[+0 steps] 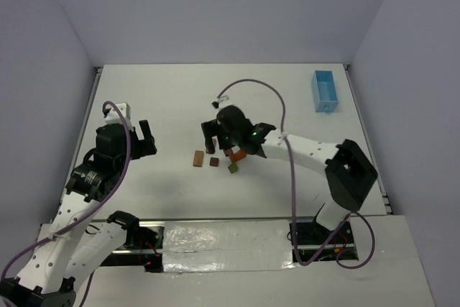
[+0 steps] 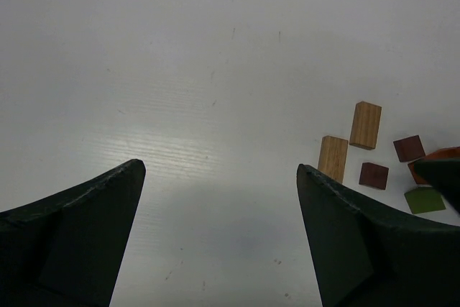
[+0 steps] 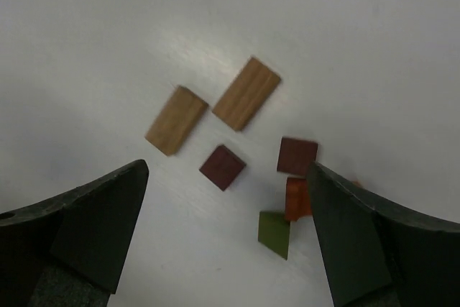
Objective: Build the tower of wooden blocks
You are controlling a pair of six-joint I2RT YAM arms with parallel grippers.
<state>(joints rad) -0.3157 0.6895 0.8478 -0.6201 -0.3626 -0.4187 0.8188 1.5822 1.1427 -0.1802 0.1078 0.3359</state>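
Left gripper (image 2: 221, 169): released, empty, parked to the side, likely to leave you room at the pile.

Right gripper (image 3: 226, 170): jaws spread, holding nothing, poised above the loose pieces to pick one.

Pieces beneath it: tan wooden slabs (image 3: 246, 93), dark red wooden cubes (image 3: 222, 167), orange wooden block (image 3: 296, 198) and olive green wooden block (image 3: 274, 234). All lie scattered, with no wood block tower stacked yet.

Light blue rectangular tray (image 1: 325, 90): far right, well apart.

I saw a flat white table (image 1: 158, 91) carrying a light blue rectangular tray (image 1: 325, 91) by its far right edge. Well left of that tray, nearer the front, small wooden blocks lay loose: two tan oblong blocks (image 3: 177, 120) (image 3: 246, 93), two dark red square blocks (image 3: 222, 167) (image 3: 297, 156), an orange block (image 3: 296, 199) and an olive green block (image 3: 274, 233).
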